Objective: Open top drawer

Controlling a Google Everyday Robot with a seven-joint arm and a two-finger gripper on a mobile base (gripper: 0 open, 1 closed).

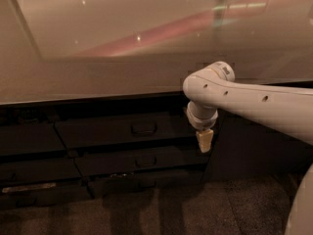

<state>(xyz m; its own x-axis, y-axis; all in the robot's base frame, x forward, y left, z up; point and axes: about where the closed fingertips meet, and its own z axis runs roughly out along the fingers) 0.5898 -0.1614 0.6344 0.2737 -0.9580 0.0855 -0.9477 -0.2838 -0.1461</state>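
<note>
fingers [204,141] hung tip-down below counter [98,77] edge; open or closed, couldn't tell. top drawer [112,132] sat shut just left of them, handle [143,128] farther left, untouched; likely staged before reaching it.

A white arm [259,101] reaches in from the right, just under the edge of a glossy beige countertop [98,72]. At its bent wrist the cream gripper [204,141] points straight down in front of the dark cabinet, near the right end of the top drawer [98,133]. It hangs well to the right of the drawer's handle [143,128], not touching it. Below are 2 lower drawers [112,164] with similar handles. Plain dark fronts [29,141] fill the left side. Dark carpet [171,209] covers the floor.
</note>
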